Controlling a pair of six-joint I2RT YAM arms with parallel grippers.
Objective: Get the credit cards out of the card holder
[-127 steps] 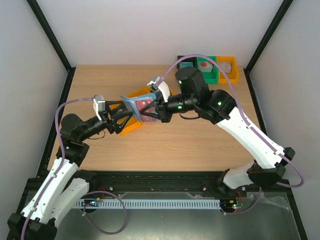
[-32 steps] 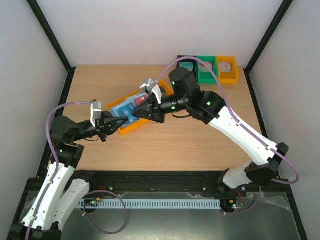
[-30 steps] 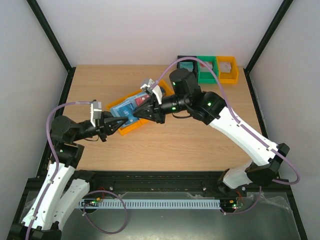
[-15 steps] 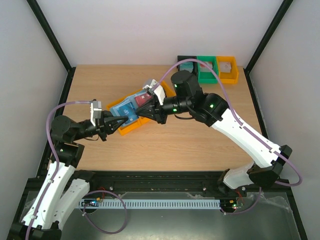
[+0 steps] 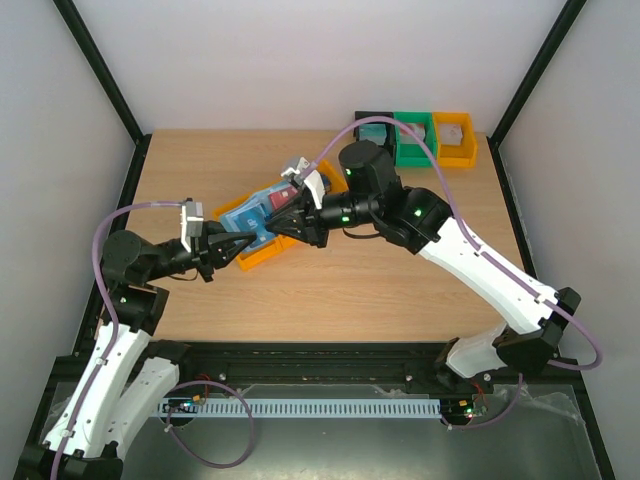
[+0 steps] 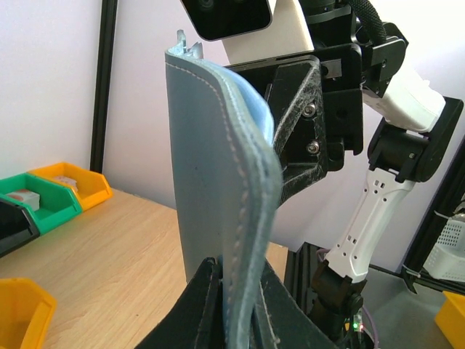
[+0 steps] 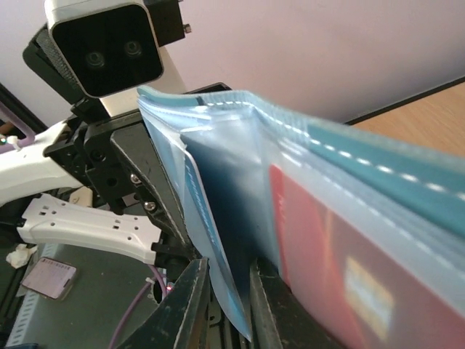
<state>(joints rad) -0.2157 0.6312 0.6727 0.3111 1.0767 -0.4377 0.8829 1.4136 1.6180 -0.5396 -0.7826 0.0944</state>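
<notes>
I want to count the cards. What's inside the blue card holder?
A red card and what looks like a dark blue card sit in clear sleeves of the card holder. Any others are hidden behind those.

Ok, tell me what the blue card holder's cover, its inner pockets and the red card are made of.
Blue-grey stitched cover of the card holder: likely leather or faux leather, matte, with a pale seam along its edge.
Translucent inner pockets: probably thin plastic film, slightly glossy; colour shows through.
Red rectangular card: probably smooth plastic, though blurred here.
</notes>
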